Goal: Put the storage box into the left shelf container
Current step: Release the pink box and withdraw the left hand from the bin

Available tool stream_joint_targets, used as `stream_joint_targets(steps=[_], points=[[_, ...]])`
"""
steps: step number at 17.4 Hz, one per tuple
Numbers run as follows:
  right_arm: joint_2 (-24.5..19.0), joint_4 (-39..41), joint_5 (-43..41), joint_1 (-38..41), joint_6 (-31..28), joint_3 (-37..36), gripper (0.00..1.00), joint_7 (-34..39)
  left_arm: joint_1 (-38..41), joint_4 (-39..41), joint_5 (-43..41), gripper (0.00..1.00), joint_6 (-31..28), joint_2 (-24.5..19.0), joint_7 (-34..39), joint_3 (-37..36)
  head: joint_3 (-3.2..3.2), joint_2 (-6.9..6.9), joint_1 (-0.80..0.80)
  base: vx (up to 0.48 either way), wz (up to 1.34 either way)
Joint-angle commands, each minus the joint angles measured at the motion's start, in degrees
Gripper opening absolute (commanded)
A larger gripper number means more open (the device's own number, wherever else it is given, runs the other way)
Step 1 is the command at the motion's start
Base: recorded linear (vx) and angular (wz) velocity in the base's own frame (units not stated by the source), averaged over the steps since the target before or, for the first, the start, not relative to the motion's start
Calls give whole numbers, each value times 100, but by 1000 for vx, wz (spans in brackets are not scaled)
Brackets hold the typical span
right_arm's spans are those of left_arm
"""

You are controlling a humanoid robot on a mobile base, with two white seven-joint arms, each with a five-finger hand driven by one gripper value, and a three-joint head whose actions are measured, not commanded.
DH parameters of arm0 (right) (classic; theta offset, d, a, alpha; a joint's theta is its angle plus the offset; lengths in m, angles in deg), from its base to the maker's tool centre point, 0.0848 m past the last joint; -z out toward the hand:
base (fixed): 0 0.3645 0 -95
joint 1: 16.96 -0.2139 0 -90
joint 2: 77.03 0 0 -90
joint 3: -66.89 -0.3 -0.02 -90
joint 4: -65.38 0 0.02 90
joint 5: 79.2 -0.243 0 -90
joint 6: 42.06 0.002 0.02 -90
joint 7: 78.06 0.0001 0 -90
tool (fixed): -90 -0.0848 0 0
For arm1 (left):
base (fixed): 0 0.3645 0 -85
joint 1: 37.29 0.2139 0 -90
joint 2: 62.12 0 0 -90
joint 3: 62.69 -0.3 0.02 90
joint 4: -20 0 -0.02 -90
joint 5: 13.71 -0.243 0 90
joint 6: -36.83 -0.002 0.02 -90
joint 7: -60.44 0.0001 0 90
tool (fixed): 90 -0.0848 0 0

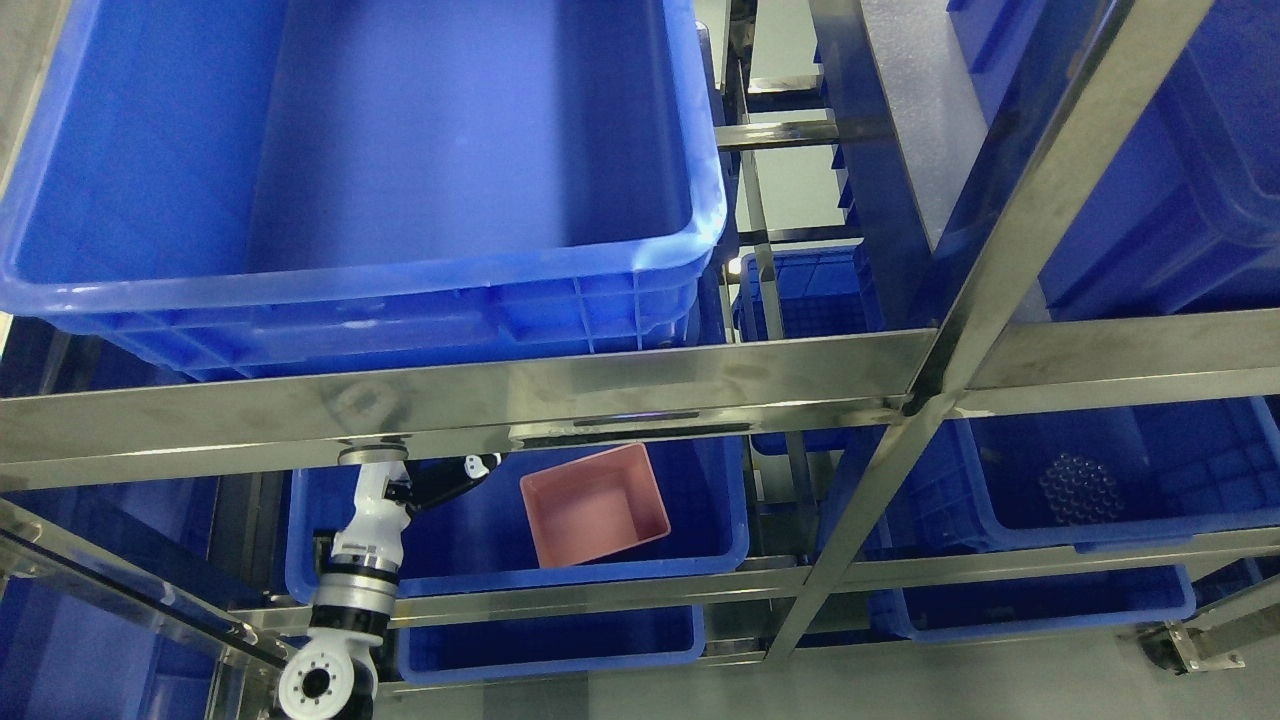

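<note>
Reaching up from the lower left, the left hand [455,477] sits inside the middle-shelf blue container [470,550], its white wrist and forearm rising over the bin's front rim. Only dark fingers [478,466] poke out from under the steel crossbar [450,400], which hides much of the hand, so whether they are spread or curled cannot be told from here; they appear to hold nothing. No right arm shows.

The pink storage box [595,505] rests inside that same container, open side up and turned at an angle to the bin walls. It lies just beside the fingers, with a narrow strip of blue floor between them, so the two look apart.

The crossbar runs the full width of the view and meets a slanting steel post [1010,230] right of centre; together they screen the back of the container and the upper part of the hand.

Blue bins, counted: one large empty bin [350,180] on the shelf above, the container with the pink box, one shallower bin [545,640] beneath it, one bin [1150,480] on the right at the middle level holding a cluster of small dark round objects [1078,488], one more [1040,605] below that, and part of another [1180,150] at top right. A smaller blue crate [810,290] shows further back between the racks. One pink box is visible.
</note>
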Motion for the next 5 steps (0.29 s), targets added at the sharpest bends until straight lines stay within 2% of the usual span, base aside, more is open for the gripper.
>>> stream_joint_targets(steps=[1, 5], points=[[100, 100, 9, 52, 0, -26, 100, -2, 445, 582, 91, 100, -13, 29, 341, -93, 0, 0, 0, 0, 0], [100, 100, 9, 52, 0, -26, 100, -2, 585, 582, 91, 100, -30, 29, 359, -304, 0, 0, 0, -1, 20]])
